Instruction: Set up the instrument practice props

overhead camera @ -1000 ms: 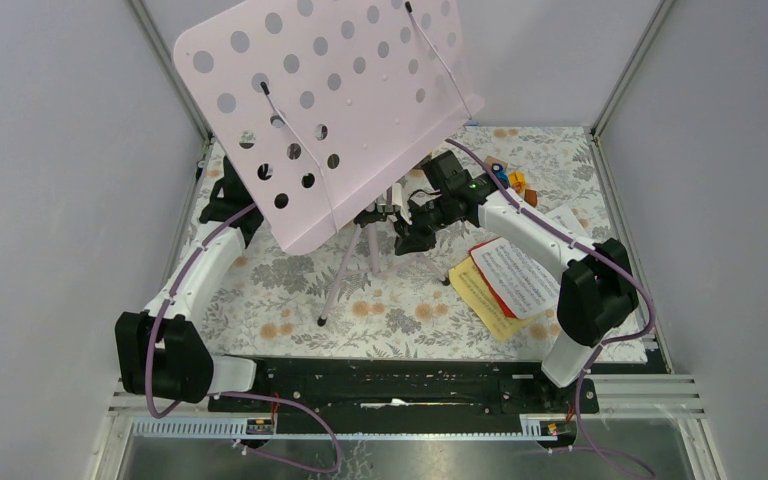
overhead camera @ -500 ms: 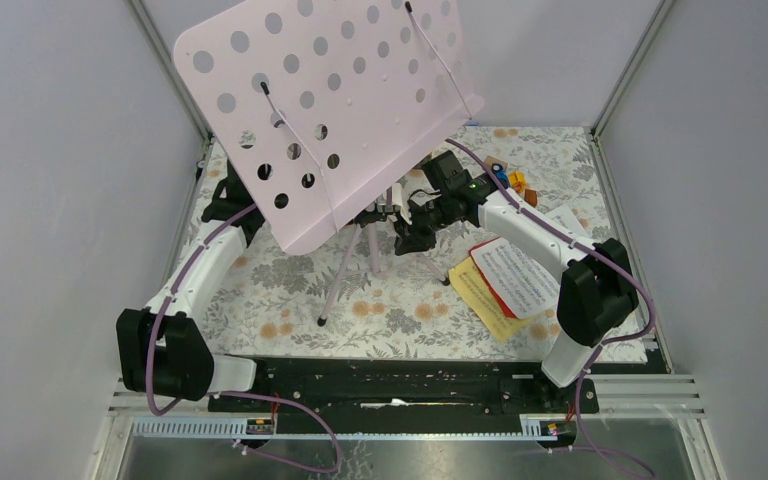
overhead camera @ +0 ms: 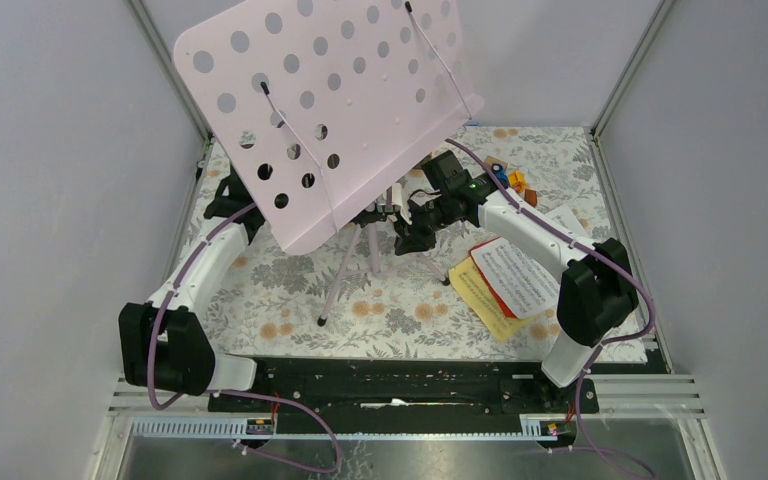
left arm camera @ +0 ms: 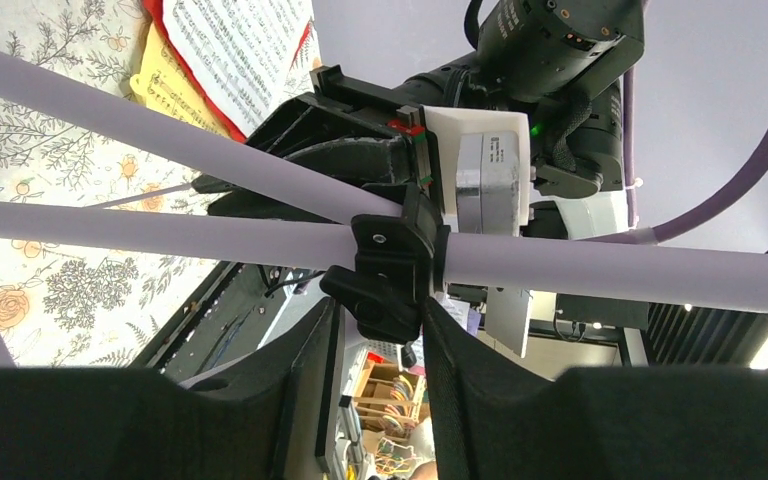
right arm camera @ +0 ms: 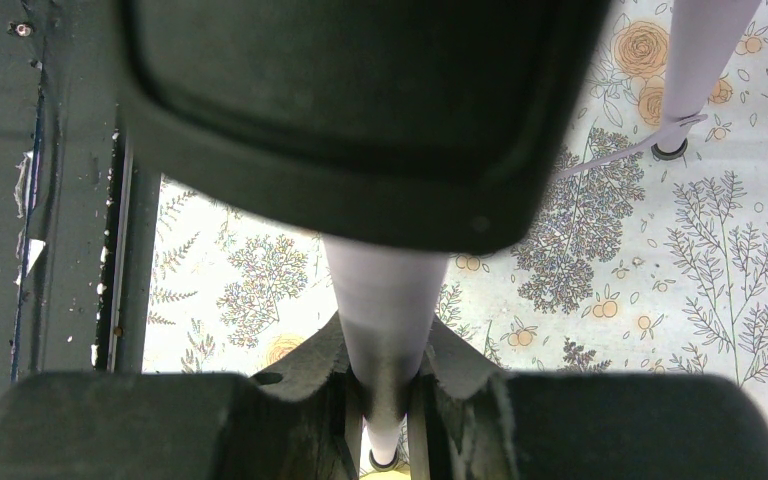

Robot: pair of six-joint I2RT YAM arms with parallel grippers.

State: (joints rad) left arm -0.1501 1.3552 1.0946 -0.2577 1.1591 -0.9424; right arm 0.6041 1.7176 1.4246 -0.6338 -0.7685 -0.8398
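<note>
The pale pink perforated panel (overhead camera: 340,90) stands tilted on its lilac tripod (overhead camera: 340,275) at the back centre. My right gripper (overhead camera: 410,228) is shut on the tripod's pole (right arm camera: 385,300), which runs between its fingers (right arm camera: 455,365). My left gripper (left arm camera: 378,320) is hidden under the panel in the top view. In the left wrist view both its fingers press against the knob of the black joint (left arm camera: 390,260) on the lilac pole (left arm camera: 610,275). White (overhead camera: 515,275), red (overhead camera: 480,268) and yellow (overhead camera: 480,295) sheet-music pages lie stacked on the cloth to the right.
Orange-yellow toy blocks (overhead camera: 516,182) sit at the back right behind the right arm. Grey walls (overhead camera: 60,200) close in both sides. The tripod's legs (right arm camera: 695,60) spread over the floral cloth (overhead camera: 400,310). A black rail (overhead camera: 400,380) runs along the near edge.
My left gripper's jaws have narrowed onto the black joint, and the left arm has shifted slightly. The right arm, panel and pages have not moved.
</note>
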